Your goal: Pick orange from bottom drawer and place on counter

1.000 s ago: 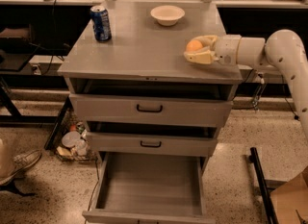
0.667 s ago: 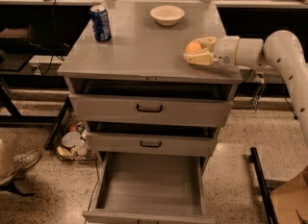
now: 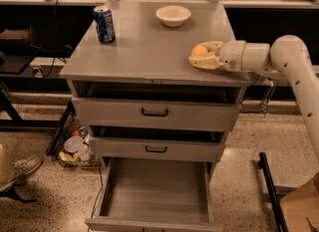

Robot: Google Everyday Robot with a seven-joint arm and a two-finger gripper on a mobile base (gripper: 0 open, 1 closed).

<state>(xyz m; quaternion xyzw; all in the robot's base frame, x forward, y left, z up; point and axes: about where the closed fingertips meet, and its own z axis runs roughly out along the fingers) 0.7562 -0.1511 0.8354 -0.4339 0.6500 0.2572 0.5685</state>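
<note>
Releasing orange [image 3: 199, 50] from tool [image 3: 197, 54] at right-middle of frame, low over right edge of desk [image 3: 144, 52], probably for soft set-down, well clear of open bottom drawer [image 3: 154, 191] at lower centre.

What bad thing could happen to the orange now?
1. The gripper is releasing the orange close to the front right edge of the counter. The orange is round, so once it is let go it might roll off that edge.
2. The bottom drawer stands open below, so a falling orange could drop into it or hit the floor.
</note>
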